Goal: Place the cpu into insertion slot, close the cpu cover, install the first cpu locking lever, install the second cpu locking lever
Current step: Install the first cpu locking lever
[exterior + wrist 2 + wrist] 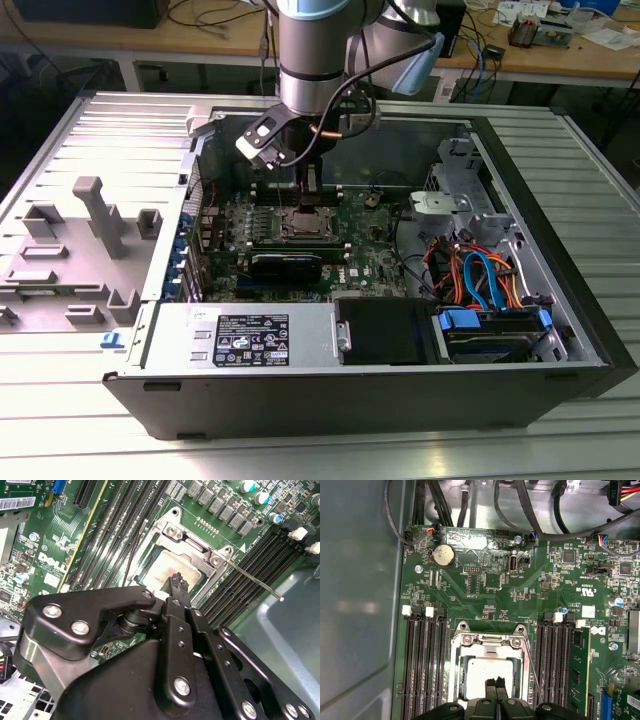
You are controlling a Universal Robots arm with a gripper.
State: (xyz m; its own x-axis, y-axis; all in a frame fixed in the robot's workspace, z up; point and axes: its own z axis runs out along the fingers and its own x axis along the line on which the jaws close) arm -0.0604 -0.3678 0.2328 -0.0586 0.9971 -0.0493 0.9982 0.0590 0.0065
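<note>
Furthest to the exterior view's left, a grey plastic fixture (105, 225) stands on the ribbed metal table (300, 455), just beside an open computer case (350, 400) lying on its side. Inside the case, a silver power supply (240, 335) sits against the near wall. Behind it the green motherboard (370, 250) carries a black expansion card (287, 266) and the insertion slot (465, 639). Toward the exterior view's right, the drive bay holds a tangle of orange and blue cables (480, 275).

The cpu (487, 669) lies flat in the insertion slot between two banks of memory slots (425, 660), with its dull silver top facing up. It is square, so it has no long axis to speak of. The cpu cover (460, 672) lies down around it, and the chip shows through the cut-out.

One thin locking lever (250, 578) slants away from the socket corner, its free end out over the memory slots.

The arm (315, 60) reaches straight down into the case. The gripper (495, 682) hangs right over the chip, its fingertips (175, 580) pressed together with nothing between them.
</note>
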